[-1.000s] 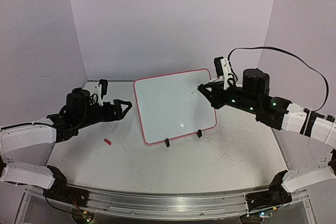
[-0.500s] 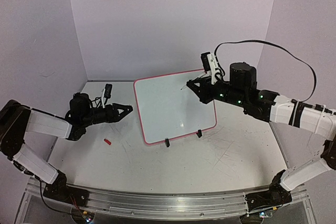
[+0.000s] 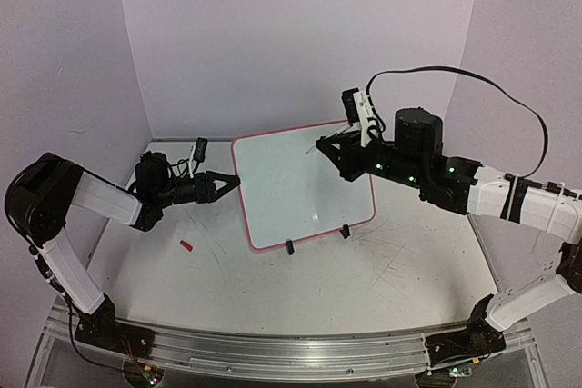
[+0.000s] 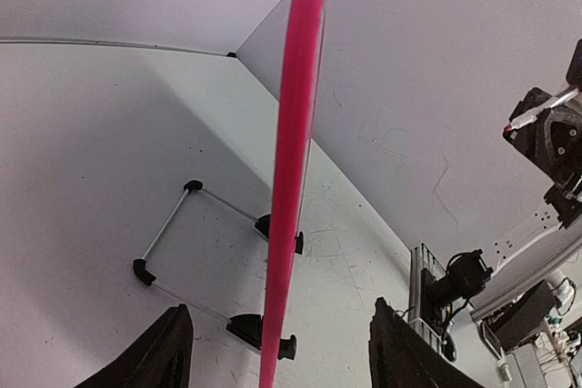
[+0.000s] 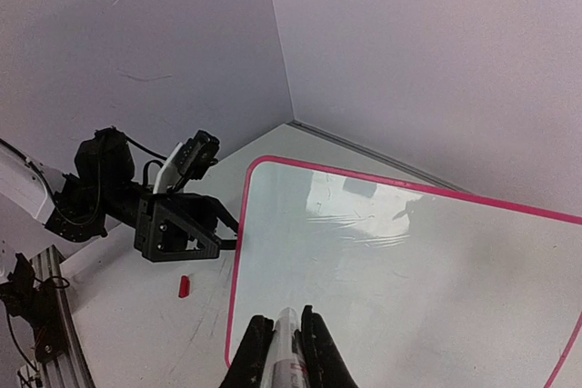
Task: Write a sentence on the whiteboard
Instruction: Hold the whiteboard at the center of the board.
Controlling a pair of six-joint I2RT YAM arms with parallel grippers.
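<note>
Pink-rimmed whiteboard (image 3: 300,184) edge now between left fingers (image 4: 162,356); right fingers (image 5: 320,361) pinch marker (image 5: 285,344)

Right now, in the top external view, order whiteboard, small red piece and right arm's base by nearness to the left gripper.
1. whiteboard: rim between the left gripper's fingers.
2. small red piece: on the table, left side.
3. right arm's base: bottom right.
</note>
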